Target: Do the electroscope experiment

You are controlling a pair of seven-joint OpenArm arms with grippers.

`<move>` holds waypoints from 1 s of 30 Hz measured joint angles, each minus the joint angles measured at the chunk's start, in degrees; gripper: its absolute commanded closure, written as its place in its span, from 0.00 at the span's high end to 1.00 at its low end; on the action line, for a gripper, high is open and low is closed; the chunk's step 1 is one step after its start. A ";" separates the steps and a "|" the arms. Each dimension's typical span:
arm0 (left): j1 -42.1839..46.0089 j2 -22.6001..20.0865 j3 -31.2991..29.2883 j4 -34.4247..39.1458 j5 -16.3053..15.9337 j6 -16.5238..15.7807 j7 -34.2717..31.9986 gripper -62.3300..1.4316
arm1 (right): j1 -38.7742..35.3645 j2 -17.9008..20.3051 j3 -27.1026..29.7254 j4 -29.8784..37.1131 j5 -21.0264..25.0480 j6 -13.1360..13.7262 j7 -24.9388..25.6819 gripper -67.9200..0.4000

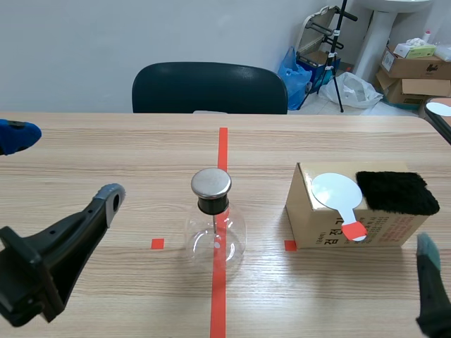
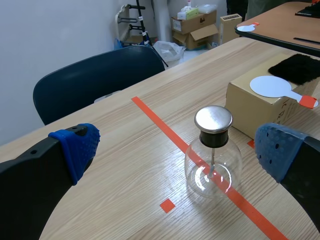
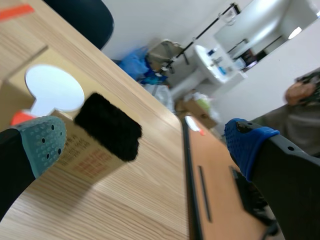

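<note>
Left gripper (image 1: pixel 63 164): hung high over the table's left side, fingers spread wide, nothing between the pads; the flask stood ahead of it, well clear
Flask (image 1: pixel 215 236): upright on the red tape line at mid-table; metal cap (image 1: pixel 211 183) on a dark stopper, thin rod hanging inside the glass; neither arm touched it
Box (image 1: pixel 317 225): sat right of the flask, near it but apart; it carried the paddle and the fur on top
Paddle (image 1: pixel 335 190): white disc lay flat on the box top on the flask side; its orange handle stuck out over the front edge, toward the robot
Fur (image 1: pixel 394 191): black pad lay on the box top just beside the disc; touching or not, I couldn't tell
Right gripper (image 3: pixel 146 145): spread open as well, gripping nothing; it was held high beside the box, fur and paddle ahead of it
Stage: looked like the very start; nothing had been lifted yet
Risk, paddle: thin and flat; a pinch at the handle could slip, or flip it off the box edge
Risk, box: probably light; a sideways shove might slide it into the flask
Risk, flask: round glass, top-heavy at the cap; a knock from an arm could tip or roll it
</note>
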 measured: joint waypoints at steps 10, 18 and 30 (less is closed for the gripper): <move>0.02 -0.02 0.00 -0.07 0.02 -0.15 0.13 1.00 | 10.36 1.79 7.80 8.48 17.66 26.99 -16.15 1.00; 0.02 -0.02 0.00 -0.13 0.02 -0.13 2.03 1.00 | 21.51 1.33 7.37 8.39 27.21 31.56 -25.33 1.00; 0.02 -0.02 0.00 -0.15 0.15 -0.15 1.81 1.00 | 21.94 1.33 4.83 8.35 27.10 35.91 -27.17 1.00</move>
